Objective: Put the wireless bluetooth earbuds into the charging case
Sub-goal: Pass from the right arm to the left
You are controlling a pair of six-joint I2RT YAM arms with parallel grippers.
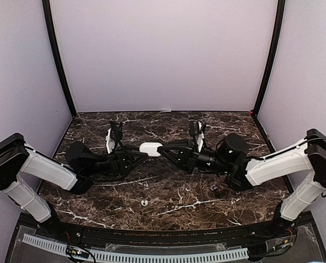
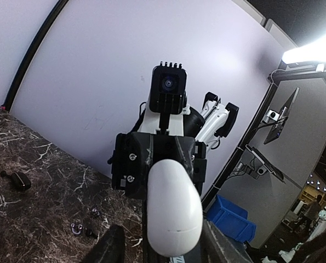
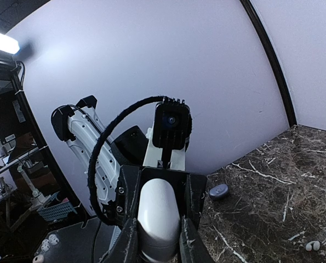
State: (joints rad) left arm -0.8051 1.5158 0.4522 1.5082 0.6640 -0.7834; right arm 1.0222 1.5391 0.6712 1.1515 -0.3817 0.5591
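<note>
At centre of the top view: white charging case (image 1: 150,148), pebble-shaped, lid down with the seam showing, lifted clear of the marble table (image 1: 168,219) and spanning crosswise between both arms.

From the right of that frame: right gripper (image 1: 163,149), set narrow. In the right wrist view, right fingers (image 3: 187,235) press on both sides of the case and hold it.

From the left of the frame: left gripper (image 1: 141,149), meeting the other end of the case. In the left wrist view, left fingers (image 2: 110,246) flank the case at the bottom edge, roughly half spread, with a dark gap on the left side. Cannot tell whether clamped on the case or only around it.

On the marble, well apart from both grippers:
- white earbuds (image 3: 314,245), a pair, in the lower right corner of the right wrist view, below and right of the held case.
- small loose earbuds (image 2: 78,227), a few, at lower left of the left wrist view, left of the left fingers; colour hard to tell.
- dark case (image 2: 17,179), near the left edge at mid-height, with a tiny dark bud just beside it.
- grey-purple case (image 3: 218,191), closed, right of centre in the right wrist view.
</note>
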